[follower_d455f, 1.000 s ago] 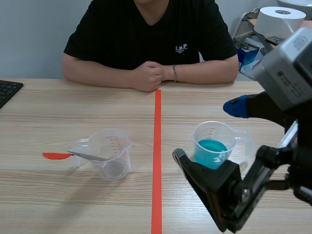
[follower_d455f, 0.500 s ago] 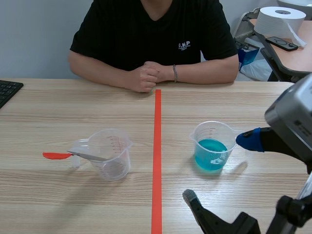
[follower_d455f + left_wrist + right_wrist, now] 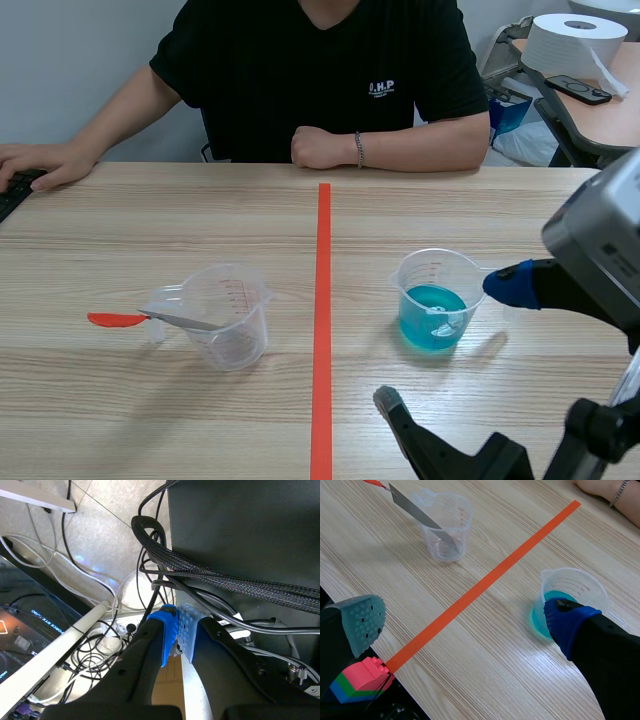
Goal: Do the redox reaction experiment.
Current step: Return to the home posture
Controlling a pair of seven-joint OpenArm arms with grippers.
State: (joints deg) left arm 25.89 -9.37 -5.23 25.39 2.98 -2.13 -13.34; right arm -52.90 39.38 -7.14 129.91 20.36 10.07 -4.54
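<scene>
Cup of blue liquid (image 3: 575,591) stands just ahead of one finger of your spread right gripper (image 3: 465,622); your left gripper (image 3: 178,630) is pressed together.

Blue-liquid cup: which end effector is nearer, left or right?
Right. The right end effector, open, hangs beside the blue-liquid cup; the left end effector, shut, is among cables, off the table.

Pale wood-grain table (image 3: 150,210); plain grey-blue wall (image 3: 70,70) at far left; black keyboard (image 3: 14,186) on left edge; side desk (image 3: 610,112) far right carrying a white paper roll (image 3: 570,42).
</scene>
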